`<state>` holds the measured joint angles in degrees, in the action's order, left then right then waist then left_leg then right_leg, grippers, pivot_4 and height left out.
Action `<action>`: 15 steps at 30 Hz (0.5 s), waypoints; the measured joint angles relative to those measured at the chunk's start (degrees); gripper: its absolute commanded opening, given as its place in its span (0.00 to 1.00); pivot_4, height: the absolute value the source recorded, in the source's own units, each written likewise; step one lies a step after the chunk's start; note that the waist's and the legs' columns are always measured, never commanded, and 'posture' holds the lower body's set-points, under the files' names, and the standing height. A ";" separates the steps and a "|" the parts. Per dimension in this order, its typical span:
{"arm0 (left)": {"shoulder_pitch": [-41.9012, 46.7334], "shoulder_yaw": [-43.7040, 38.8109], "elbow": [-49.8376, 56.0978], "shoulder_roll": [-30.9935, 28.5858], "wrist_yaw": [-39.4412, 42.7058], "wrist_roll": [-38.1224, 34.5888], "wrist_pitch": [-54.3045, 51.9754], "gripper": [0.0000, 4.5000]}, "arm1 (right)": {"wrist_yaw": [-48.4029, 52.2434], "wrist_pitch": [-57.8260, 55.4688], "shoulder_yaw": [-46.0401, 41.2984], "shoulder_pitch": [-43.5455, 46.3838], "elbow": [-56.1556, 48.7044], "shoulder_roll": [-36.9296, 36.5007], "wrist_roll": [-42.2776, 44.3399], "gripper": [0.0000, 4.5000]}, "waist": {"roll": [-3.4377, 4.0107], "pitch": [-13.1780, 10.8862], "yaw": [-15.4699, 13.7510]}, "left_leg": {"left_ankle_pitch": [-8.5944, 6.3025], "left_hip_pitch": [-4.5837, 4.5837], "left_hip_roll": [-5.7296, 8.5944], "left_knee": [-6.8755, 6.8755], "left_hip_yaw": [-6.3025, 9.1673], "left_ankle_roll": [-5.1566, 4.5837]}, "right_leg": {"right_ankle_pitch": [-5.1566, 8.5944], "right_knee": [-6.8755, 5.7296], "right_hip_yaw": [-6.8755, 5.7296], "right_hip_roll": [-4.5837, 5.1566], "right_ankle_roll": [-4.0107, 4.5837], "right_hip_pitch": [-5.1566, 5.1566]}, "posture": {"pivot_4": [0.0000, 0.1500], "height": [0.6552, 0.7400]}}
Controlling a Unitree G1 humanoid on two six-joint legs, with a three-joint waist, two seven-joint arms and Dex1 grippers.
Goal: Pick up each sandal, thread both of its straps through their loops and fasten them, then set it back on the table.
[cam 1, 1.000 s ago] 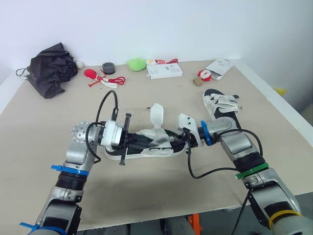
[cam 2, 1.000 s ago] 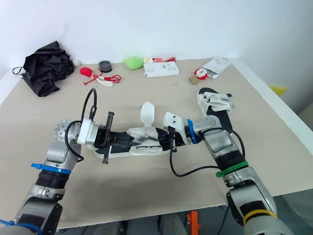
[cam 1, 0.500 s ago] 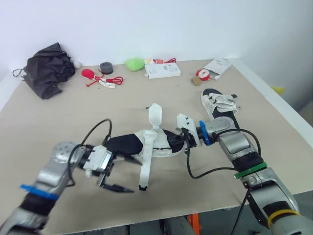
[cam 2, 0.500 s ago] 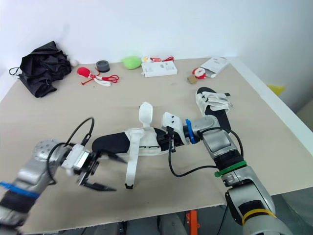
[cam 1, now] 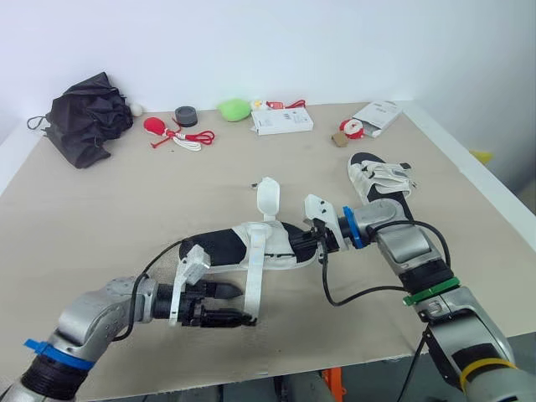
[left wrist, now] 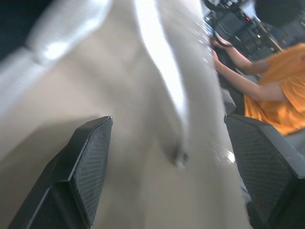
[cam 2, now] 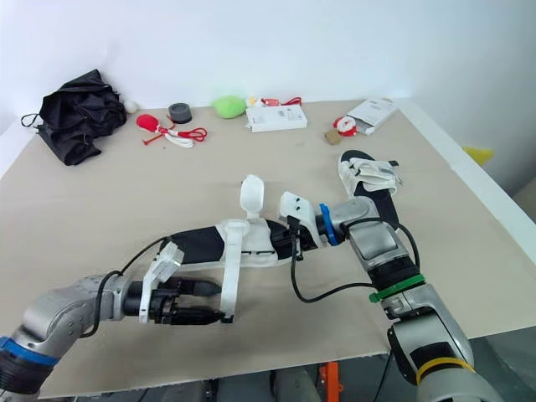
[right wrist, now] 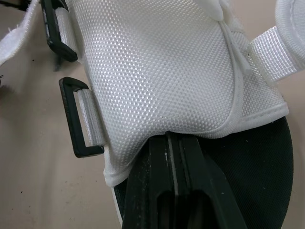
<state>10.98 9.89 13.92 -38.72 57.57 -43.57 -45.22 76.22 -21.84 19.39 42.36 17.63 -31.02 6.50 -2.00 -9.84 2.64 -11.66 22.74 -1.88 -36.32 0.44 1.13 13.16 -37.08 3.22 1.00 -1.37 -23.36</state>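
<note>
Now the left gripper is reaching in at the lower left of the frame, its fingers spread apart around the loose strap trailing down from the sandal at centre. The right gripper is clamping the sandal's other end, right of centre. The left one is probably best closing near the strap's tip, then feeding it flat, untwisted, through its black loop.

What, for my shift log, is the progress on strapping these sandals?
Looks done: the far sandal lies with straps closed. In hand: the right gripper is shut on the near sandal, and the open left gripper sits by its loose strap. Left: threading and fastening both straps, then setting it down.
</note>
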 measured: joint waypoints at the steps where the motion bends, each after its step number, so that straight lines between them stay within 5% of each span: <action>1: 0.59 0.01 -0.46 -0.01 0.27 0.62 -0.18 0.86 | -0.03 -0.16 -0.01 -0.02 -0.10 -0.03 0.00 0.00 | 0.00 0.00 0.01 | 0.00 0.00 0.03 0.00 -0.02 0.00 | 0.00 0.00 0.02 0.03 0.00 0.00 | 1.00 1.00; 6: 1.46 0.28 -1.65 0.47 1.32 1.09 -0.20 0.86 | -0.33 -0.57 -0.14 -0.29 -0.53 -0.19 0.00 0.00 | 0.00 0.02 -0.01 | 0.00 -0.01 0.06 0.00 -0.01 0.00 | 0.00 0.00 0.01 0.06 0.00 0.02 | 1.00 1.00; 10: 1.90 1.96 -1.12 2.21 1.40 1.92 -1.04 0.62 | -0.46 -0.80 -0.43 -0.71 -1.09 -0.41 0.00 0.00 | -0.02 0.04 -0.07 | 0.00 0.00 0.12 0.00 -0.03 0.01 | 0.01 0.01 0.03 0.14 -0.03 0.03 | 1.00 1.00; 15: 0.64 3.83 -0.37 4.29 0.84 2.23 -2.47 0.19 | -0.48 -1.34 -0.82 -1.09 -1.76 -0.44 0.01 0.00 | -0.04 0.04 -0.07 | -0.03 0.03 0.12 0.00 -0.01 0.03 | 0.04 0.02 0.04 0.13 -0.09 0.03 | 1.00 1.00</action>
<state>11.61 13.72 13.56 -34.43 58.41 -41.34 -47.70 75.74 -23.19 18.57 41.26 15.86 -31.47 6.51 -2.03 -9.79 2.57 -11.70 22.77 -1.76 -36.31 0.43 1.15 13.20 -37.07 3.26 1.13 -1.46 -23.34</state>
